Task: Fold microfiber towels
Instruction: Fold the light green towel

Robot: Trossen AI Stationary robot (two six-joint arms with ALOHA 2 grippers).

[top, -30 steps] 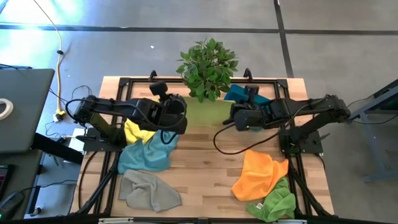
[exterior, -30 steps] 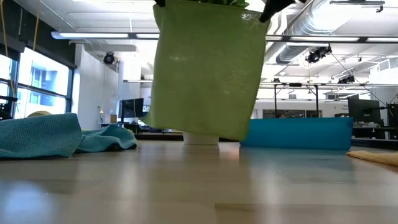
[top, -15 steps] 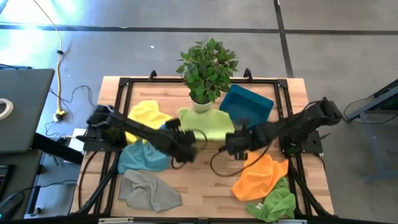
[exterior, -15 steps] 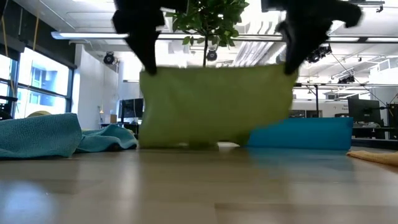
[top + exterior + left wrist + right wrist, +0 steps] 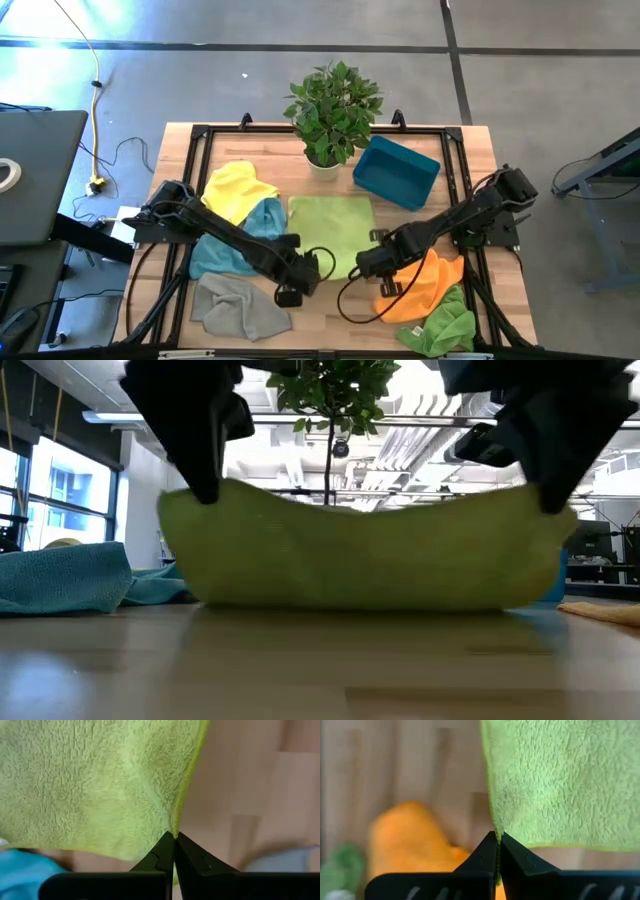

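A lime-green microfiber towel (image 5: 331,226) lies spread on the middle of the table, with its near edge raised (image 5: 370,555). My left gripper (image 5: 302,272) is shut on its near left corner. My right gripper (image 5: 371,263) is shut on its near right corner. A yellow towel (image 5: 238,186), a light blue towel (image 5: 232,250) and a grey towel (image 5: 240,306) lie on the table at the left. An orange towel (image 5: 420,282) and a second green towel (image 5: 445,322) lie at the near right. My left gripper pinches the green towel's near left corner (image 5: 173,826) between its two shut fingers, coming from above. The corner (image 5: 200,500) is lifted clear. The edge sags toward the other gripper, and the towel's lower part rests on the table. My right gripper pinches the green towel's near right corner (image 5: 496,825) between its two shut fingers, coming from above. The corner (image 5: 552,510) is lifted clear of the table. The towel hangs below it onto the wood.
A leafy potted plant (image 5: 333,104) stands at the far middle, and a teal bin (image 5: 396,171) stands to its right. The black frame rails (image 5: 190,150) run along the table's sides. Bare wood shows between the grey and orange towels near the front edge.
Both grippers have gone down and toward the table's near edge from high up by the plant, carrying the green towel. It hung upright from them before. Now its far part lies flat on the table, and only the near edge stays lifted and sagging.
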